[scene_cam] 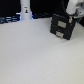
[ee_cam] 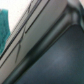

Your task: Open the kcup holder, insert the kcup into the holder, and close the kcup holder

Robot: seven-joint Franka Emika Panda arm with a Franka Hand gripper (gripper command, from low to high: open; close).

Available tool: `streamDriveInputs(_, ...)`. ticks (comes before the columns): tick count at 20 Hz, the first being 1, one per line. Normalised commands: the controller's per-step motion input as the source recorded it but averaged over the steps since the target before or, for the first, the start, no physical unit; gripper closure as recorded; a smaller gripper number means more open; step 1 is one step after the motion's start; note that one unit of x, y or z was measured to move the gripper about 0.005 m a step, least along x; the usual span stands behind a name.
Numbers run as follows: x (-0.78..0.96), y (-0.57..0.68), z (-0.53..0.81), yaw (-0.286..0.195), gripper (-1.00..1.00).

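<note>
Looking across the room in the exterior view, I see the black kcup holder (scene_cam: 62, 26) standing near the far edge of the pale worktop (scene_cam: 35, 60), toward the exterior view's right. The arm (scene_cam: 71, 7) comes down right over its top corner, close enough that I cannot say whether it touches. The jaws are hidden against the dark box, so I cannot tell if they are released or clenched. A white column (scene_cam: 25, 11) stands well apart, toward the exterior view's left. I find no kcup anywhere.

In the wrist view, the holder's dark panel and grey edge (ee_cam: 37, 37) fill nearly everything, very close and blurred, with a patch of teal (ee_cam: 5, 22) behind. No jaws show here either.

My worry is that the box looks light and free-standing: a pull on the drawer could drag or tip the whole unit instead of opening it. The exterior view gives the layout; the wrist view gives only closeness.
</note>
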Motion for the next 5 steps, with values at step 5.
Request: streamDriveInputs(5,0.13,0.13,0.67,0.006,-1.00)
